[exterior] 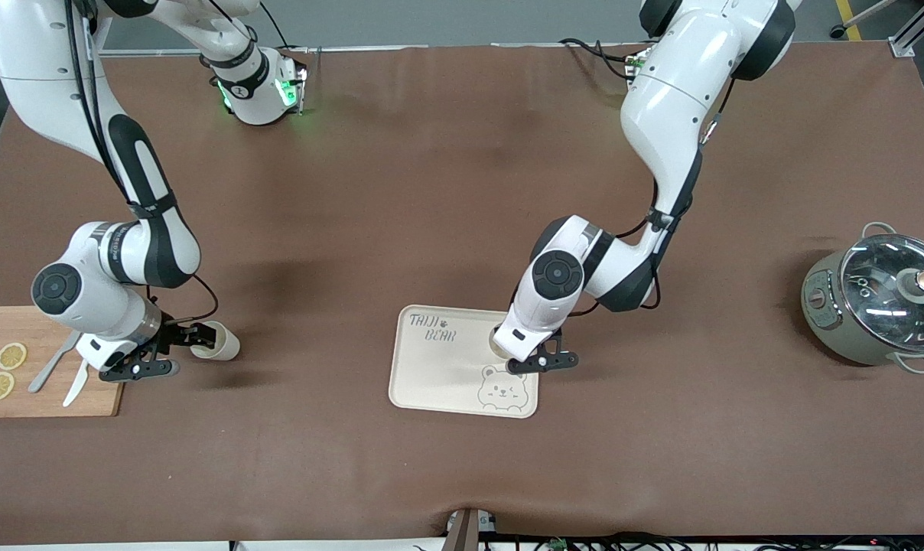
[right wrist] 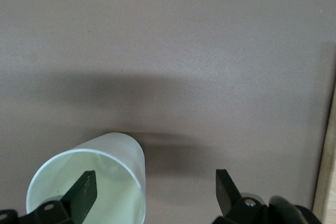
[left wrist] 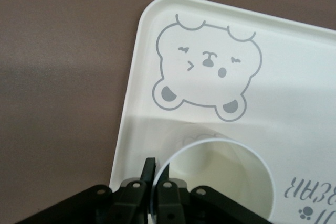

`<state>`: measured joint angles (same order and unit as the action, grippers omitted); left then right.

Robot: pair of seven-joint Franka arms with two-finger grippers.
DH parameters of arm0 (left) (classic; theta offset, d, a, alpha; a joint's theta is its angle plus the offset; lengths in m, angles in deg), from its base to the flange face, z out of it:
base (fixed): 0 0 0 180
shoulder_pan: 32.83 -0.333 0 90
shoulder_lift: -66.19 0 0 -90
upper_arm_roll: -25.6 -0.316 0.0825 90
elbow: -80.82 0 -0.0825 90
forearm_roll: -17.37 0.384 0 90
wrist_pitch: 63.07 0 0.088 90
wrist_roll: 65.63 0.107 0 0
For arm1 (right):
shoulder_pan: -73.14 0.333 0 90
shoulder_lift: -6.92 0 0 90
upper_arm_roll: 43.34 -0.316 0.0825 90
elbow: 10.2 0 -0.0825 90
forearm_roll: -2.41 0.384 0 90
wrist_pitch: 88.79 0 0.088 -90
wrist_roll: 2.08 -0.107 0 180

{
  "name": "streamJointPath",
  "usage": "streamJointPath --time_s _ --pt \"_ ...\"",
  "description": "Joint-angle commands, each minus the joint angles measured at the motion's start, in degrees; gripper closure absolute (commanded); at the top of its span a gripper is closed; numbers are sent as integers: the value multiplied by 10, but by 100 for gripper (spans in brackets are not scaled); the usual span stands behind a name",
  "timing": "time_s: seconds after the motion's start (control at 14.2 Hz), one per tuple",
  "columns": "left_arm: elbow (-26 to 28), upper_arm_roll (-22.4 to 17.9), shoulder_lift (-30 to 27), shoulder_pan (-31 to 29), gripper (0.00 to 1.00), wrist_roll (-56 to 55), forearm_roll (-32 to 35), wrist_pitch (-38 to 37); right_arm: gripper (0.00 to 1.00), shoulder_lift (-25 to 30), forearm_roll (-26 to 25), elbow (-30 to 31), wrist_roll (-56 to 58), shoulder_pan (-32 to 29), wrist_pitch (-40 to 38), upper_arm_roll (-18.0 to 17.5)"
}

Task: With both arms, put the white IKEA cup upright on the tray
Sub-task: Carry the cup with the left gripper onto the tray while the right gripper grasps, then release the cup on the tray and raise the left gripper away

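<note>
A cream tray [exterior: 439,367] with "TAIJI BEAR" lettering and a bear face lies mid-table. A white cup [exterior: 497,340] stands upright on it near the edge toward the left arm's end. My left gripper [exterior: 512,353] is shut on that cup's rim; in the left wrist view its gripper [left wrist: 157,167] pinches the wall of the cup [left wrist: 220,179] on the tray [left wrist: 294,103]. A second white cup [exterior: 217,342] stands upright on the table. My right gripper [exterior: 196,339] is open at its mouth. In the right wrist view one finger [right wrist: 84,192] is inside this cup [right wrist: 105,171].
A wooden cutting board [exterior: 49,394] with two lemon slices [exterior: 4,370], a knife and a spoon lies at the right arm's end, beside the second cup. A grey-green pot [exterior: 879,306] with a glass lid stands at the left arm's end.
</note>
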<state>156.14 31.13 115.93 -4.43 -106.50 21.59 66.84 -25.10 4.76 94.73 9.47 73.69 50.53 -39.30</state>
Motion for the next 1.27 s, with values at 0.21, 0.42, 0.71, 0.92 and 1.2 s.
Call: streamJointPath --time_s 0.21,0.42,0.71,0.92,1.2 --pt "-13 -12 -2 11 0 -40 9 -5 0 -4 10 12 8 0 23 -5" --pt "-13 -11 -10 10 0 -41 7 -25 0 -4 10 12 8 0 24 -5" --pt "-12 -12 -38 2 0 -34 8 -59 44 -4 10 11 7 0 23 -6" --pt "-10 4 -71 -46 0 12 8 -95 77 -4 10 9 3 0 17 -6" --pt "-9 5 -139 -123 0 166 -36 -192 100 -3 11 5 1 1 15 -6"
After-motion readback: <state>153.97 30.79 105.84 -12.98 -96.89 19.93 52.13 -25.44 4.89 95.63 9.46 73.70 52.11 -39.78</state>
